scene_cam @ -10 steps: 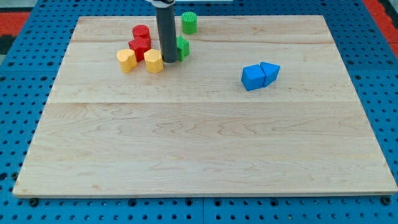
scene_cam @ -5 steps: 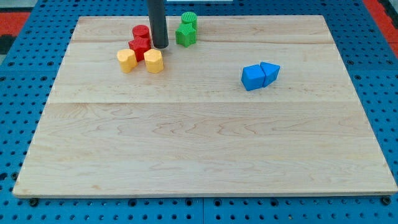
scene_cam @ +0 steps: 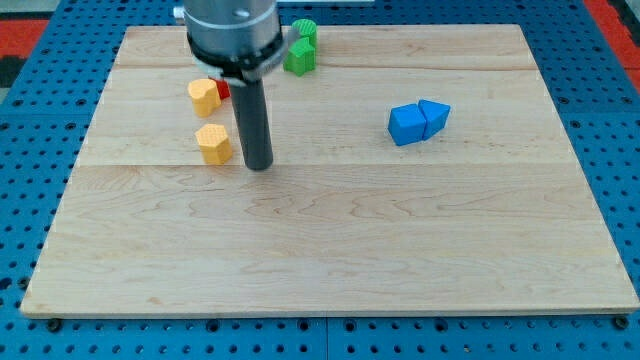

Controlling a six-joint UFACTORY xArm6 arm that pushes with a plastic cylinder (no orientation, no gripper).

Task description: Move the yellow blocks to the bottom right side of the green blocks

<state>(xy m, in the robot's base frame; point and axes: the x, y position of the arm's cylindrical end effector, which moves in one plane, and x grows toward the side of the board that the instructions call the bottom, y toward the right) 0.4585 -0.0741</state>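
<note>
- My tip [scene_cam: 259, 166] is the bottom end of a straight dark rod. It has nothing that opens or shuts, so it holds nothing. It can only push.
- My landmark is the pair of small green plastic blocks [scene_cam: 299, 57] at the top edge of the pale wooden board [scene_cam: 330, 250]. One is round [scene_cam: 305, 30] and it touches the chunkier one in front.
- One small yellow plastic block [scene_cam: 213, 143] sits down and to the view's left of the green pair. My tip is just beside it, on its right.
- The other small yellow plastic block [scene_cam: 204, 96] is left of the green pair, next to a red block [scene_cam: 223, 89] mostly hidden by the arm.
- I think the yellow blocks are light and hard, and slide easily on smooth wood. I would push each on its left side, in the middle, so it does not spin away.
- The rod stands straight up, with the wide grey arm head above it.
- Two blue blocks [scene_cam: 418, 121] touch each other, well to the right of the green pair.
</note>
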